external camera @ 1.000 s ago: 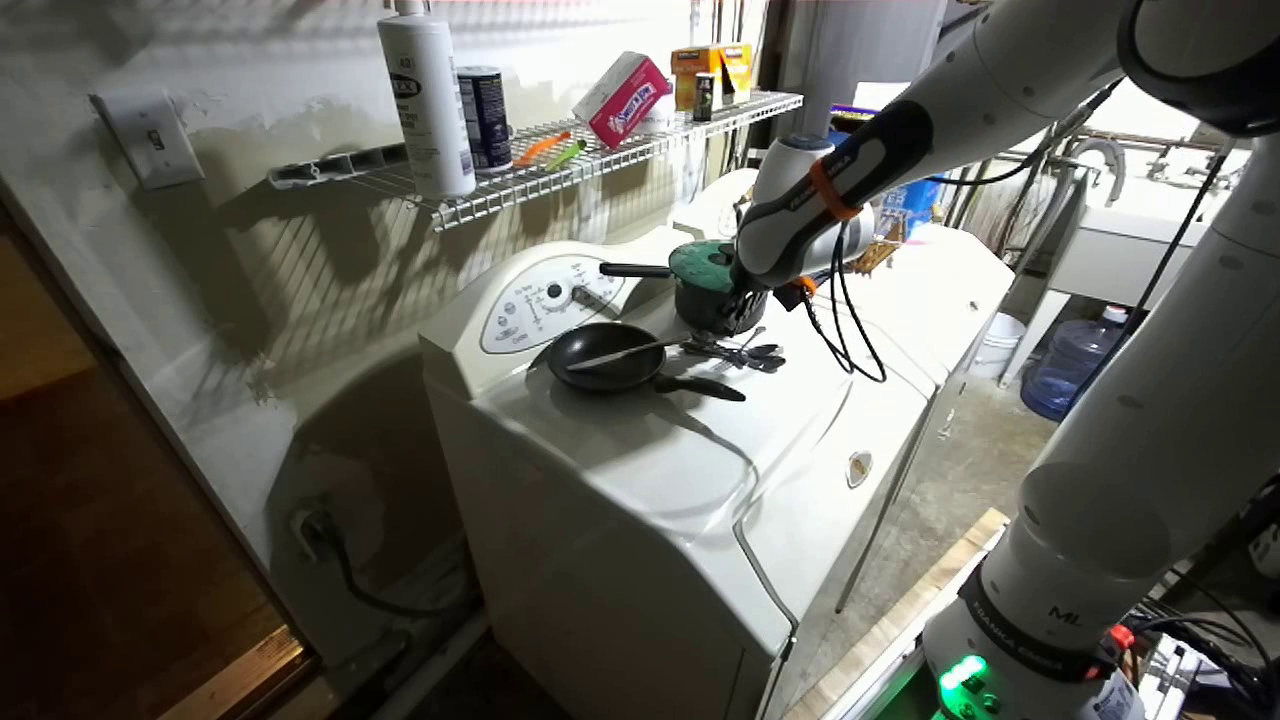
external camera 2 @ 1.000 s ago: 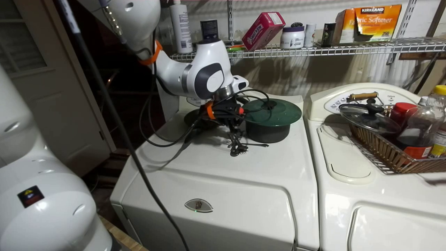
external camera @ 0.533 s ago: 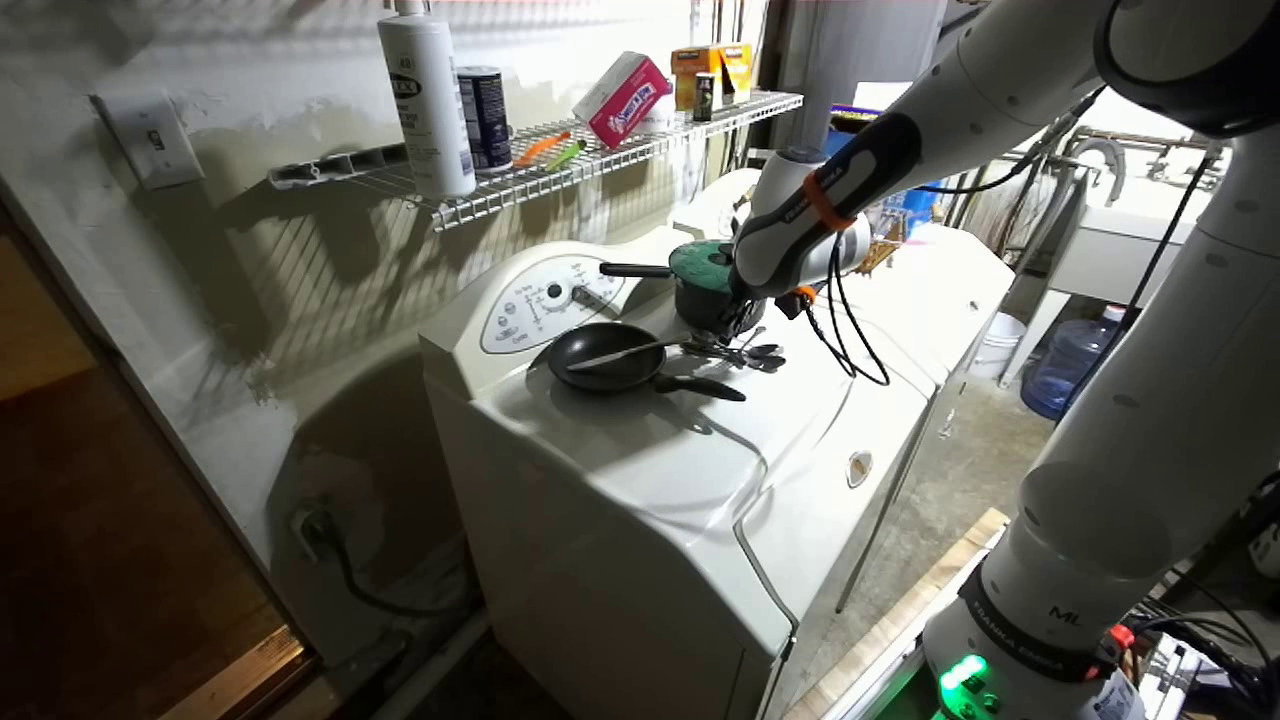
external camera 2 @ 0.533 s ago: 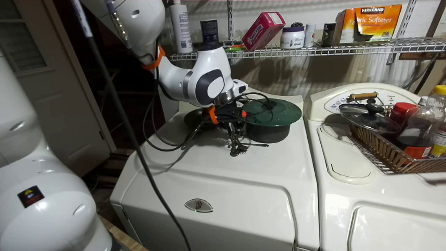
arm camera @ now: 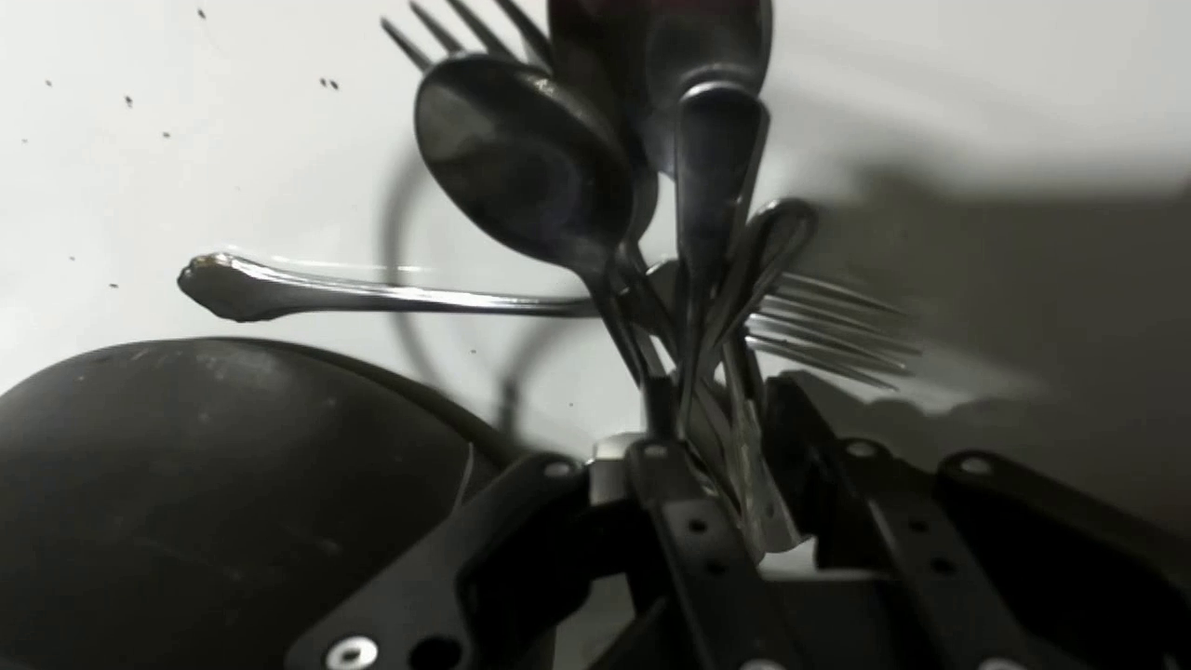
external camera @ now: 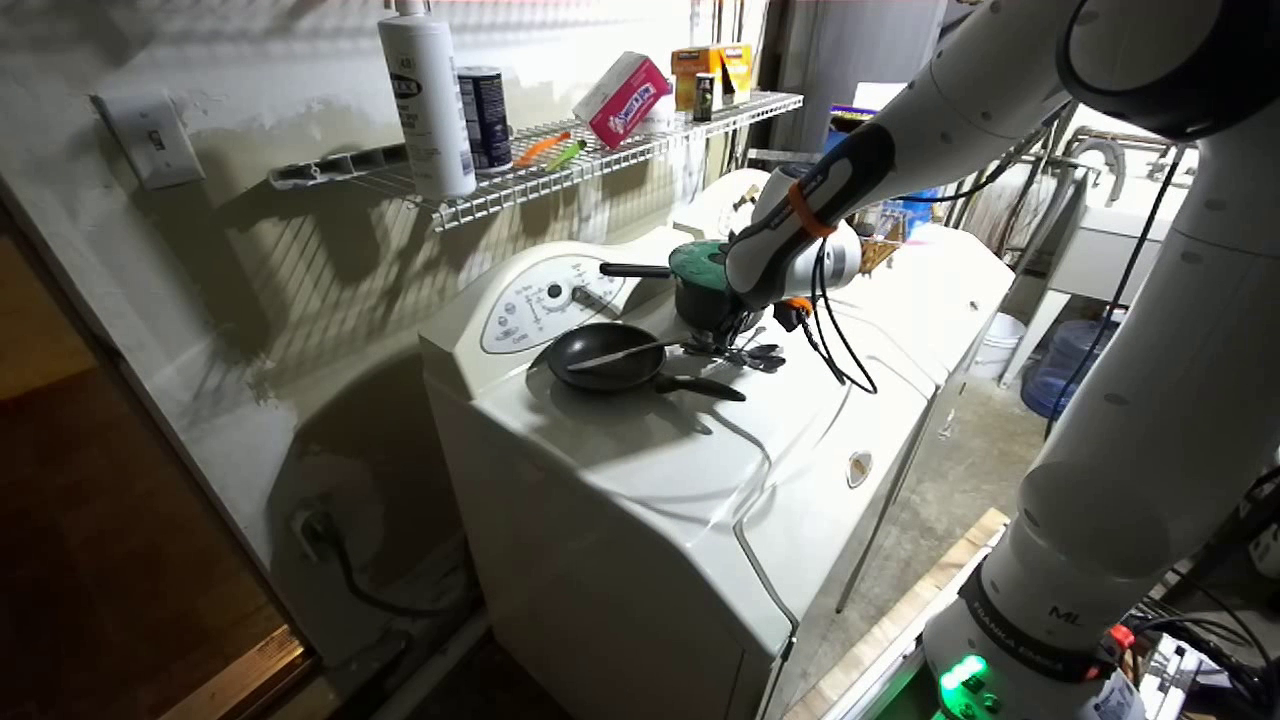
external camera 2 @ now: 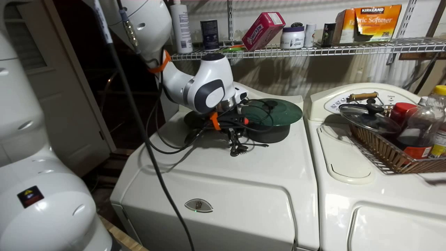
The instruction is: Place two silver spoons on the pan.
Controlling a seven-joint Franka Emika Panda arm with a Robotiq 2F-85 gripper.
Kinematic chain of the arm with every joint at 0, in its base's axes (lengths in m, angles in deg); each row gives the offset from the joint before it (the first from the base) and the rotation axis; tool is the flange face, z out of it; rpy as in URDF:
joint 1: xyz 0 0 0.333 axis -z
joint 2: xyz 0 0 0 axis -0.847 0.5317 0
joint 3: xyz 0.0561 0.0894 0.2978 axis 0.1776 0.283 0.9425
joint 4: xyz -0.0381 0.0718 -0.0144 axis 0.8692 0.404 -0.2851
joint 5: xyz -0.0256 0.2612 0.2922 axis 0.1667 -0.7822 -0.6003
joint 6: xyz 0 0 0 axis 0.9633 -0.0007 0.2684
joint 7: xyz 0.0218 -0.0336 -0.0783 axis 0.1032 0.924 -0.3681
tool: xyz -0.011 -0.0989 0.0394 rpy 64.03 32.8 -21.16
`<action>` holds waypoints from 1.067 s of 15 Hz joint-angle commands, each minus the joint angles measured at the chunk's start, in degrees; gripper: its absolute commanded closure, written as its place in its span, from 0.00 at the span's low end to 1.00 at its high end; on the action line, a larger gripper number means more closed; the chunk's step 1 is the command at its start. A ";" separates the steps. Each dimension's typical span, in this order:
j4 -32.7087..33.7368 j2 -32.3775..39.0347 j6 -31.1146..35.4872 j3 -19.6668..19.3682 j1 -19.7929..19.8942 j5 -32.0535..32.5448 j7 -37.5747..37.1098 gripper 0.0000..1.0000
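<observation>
The black frying pan (external camera: 583, 347) lies on the white washer-like machine, a long silver utensil (external camera: 620, 355) across it. In an exterior view the pan (external camera 2: 191, 119) is mostly hidden behind the arm. A heap of cutlery (external camera: 755, 356) lies beside the pan; it also shows (external camera 2: 238, 150). In the wrist view a spoon (arm camera: 521, 158), a second spoon bowl (arm camera: 712, 42) and a fork (arm camera: 819, 326) overlap. My gripper (arm camera: 716, 400) is low over the heap, partly closed, several handles (arm camera: 744, 447) between its fingers. Whether it grips them is unclear. Its tips hardly show in the exterior views.
The green-lidded pot (external camera 2: 275, 120) stands right beside the gripper; its rounded edge (arm camera: 205, 484) seems to fill the wrist view's lower left. A wire shelf (external camera 2: 299, 51) hangs above. A basket (external camera 2: 390, 150) of jars stands on the neighbouring machine. Cables hang from the wrist.
The arm has come down a little, bringing the gripper lower at the cutlery heap. The heap, pan and pot look unmoved.
</observation>
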 commanded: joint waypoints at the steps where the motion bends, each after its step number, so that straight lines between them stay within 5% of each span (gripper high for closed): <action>1: 1.01 1.76 1.86 1.12 1.14 -6.07 6.54 0.86; 3: 1.20 2.08 2.17 1.03 1.25 -7.80 8.48 0.77; 6: 1.40 2.04 1.87 1.05 1.39 -9.95 10.49 0.78; 9: 1.41 1.62 1.19 1.16 1.23 -11.57 11.98 1.00; 16: 0.78 -1.55 -1.22 0.47 0.43 -10.17 10.66 0.99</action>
